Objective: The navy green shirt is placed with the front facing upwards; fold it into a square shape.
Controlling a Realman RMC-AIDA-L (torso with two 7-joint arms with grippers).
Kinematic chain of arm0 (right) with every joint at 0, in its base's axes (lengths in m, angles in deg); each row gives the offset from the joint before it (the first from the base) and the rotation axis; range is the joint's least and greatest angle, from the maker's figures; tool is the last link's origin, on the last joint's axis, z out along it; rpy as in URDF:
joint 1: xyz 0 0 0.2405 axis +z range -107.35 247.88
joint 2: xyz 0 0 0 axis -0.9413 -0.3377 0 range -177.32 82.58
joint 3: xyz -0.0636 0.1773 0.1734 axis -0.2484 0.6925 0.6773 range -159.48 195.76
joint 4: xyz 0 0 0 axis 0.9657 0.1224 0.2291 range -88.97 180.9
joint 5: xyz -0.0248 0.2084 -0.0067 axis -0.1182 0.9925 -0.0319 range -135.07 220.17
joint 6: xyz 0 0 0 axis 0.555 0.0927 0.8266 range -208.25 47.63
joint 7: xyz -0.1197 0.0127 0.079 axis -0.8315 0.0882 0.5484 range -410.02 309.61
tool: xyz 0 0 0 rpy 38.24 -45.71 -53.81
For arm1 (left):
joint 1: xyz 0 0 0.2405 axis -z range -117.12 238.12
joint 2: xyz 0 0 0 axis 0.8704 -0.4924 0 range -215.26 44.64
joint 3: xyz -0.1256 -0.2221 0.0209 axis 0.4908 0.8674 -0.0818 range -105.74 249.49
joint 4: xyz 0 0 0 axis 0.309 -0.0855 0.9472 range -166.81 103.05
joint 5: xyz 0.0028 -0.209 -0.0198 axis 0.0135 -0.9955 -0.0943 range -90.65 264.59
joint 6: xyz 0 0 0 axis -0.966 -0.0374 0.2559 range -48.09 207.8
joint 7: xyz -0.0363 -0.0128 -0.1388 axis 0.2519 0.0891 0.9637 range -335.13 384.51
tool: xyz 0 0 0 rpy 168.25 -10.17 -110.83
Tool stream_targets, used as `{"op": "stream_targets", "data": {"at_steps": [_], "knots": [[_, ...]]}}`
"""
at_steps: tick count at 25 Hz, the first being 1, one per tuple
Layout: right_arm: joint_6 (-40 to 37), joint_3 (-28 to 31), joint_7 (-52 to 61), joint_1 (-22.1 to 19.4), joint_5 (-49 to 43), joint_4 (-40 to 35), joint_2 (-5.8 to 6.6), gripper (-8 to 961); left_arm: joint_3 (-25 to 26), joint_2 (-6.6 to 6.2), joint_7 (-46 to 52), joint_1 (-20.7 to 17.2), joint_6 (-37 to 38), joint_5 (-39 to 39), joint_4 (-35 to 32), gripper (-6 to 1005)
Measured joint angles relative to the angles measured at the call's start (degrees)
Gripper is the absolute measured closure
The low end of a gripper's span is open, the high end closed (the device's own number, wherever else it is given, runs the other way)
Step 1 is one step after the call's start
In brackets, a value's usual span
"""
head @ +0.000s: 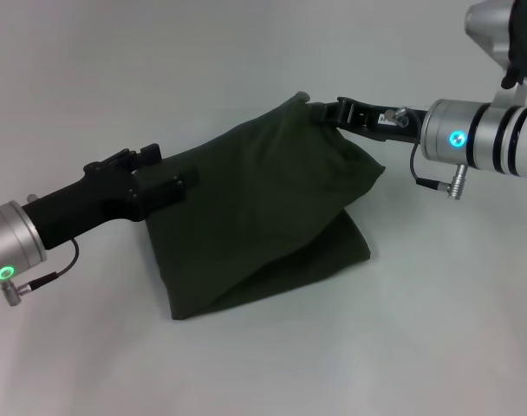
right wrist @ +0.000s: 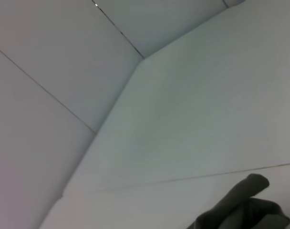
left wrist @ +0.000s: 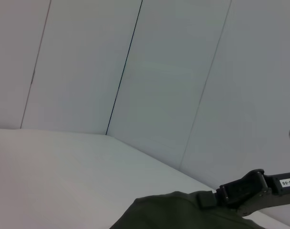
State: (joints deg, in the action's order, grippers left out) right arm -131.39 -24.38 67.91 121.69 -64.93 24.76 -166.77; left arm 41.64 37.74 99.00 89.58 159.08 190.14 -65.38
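- Left gripper (head: pixel 178 184): sits at the left edge of the navy green shirt (head: pixel 263 217), black fingers pinched on the cloth and holding that edge up off the table (head: pixel 90 347).
- Shirt: dark olive, already folded into a smaller bundle near the table's middle. Its upper layer hangs like a raised sheet between the two grippers; the lower layers lie on the white surface (no lettering or labels visible on this side).
- Right gripper (head: pixel 326 111): at the shirt's far upper corner, fingers clamped on a bunched tip of fabric, lifted above the table.
- Left wrist view: the right gripper (left wrist: pixel 208 198) shows gripping the cloth edge (left wrist: pixel 173 212).
- Right wrist view: only a dark fold of shirt (right wrist: pixel 245 207) over white table.
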Motion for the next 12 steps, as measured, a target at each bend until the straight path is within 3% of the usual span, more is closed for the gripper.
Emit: {"op": "stream_targets", "data": {"at_steps": [12], "knots": [[5.4, -3.9, 1.2, -3.0, -0.1, 2.9, 0.03, 841, 0.0, 0.0, 0.3, 0.2, -0.1, 0.0, 1.0, 155]]}}
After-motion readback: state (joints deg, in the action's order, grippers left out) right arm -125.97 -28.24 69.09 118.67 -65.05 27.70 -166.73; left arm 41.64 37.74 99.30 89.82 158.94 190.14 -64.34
